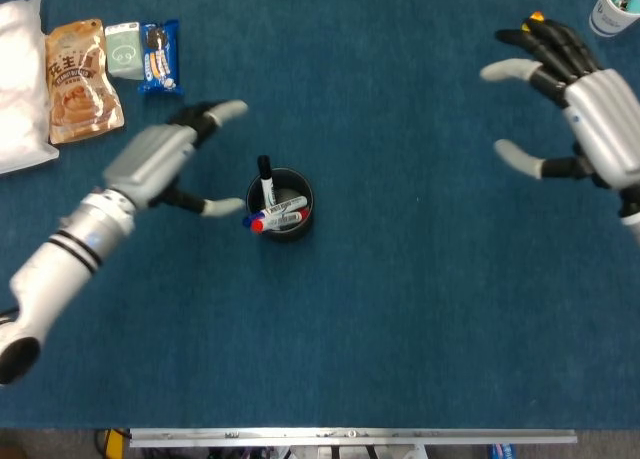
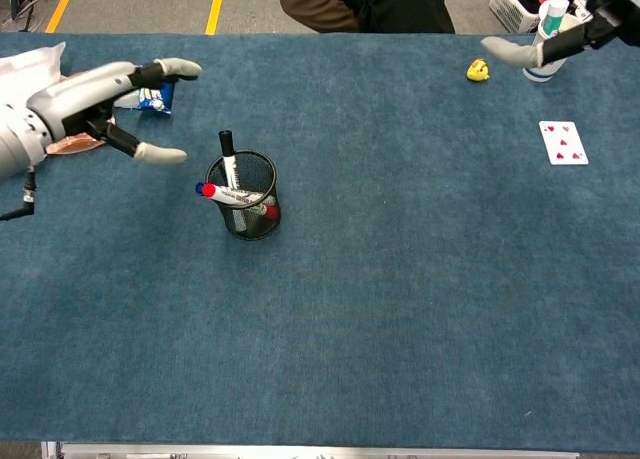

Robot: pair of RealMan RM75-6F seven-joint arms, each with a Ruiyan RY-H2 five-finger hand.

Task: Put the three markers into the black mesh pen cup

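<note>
left hand (image 1: 160, 159) spread wide, empty

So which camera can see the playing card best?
The chest view. The playing card lies whole on the table there, red hearts showing. In the head view it cannot be seen: the right robot hand fills that corner.

Markers (image 1: 275, 210) in pen cup (image 1: 297, 226) mid-table, snack packets (image 1: 82, 64) far behind-left, playing card (image 2: 563, 142) right

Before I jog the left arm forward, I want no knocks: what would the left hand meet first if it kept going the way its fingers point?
Likely the black mesh pen cup or its markers, just ahead of the left thumb, though depth is unclear.
</note>
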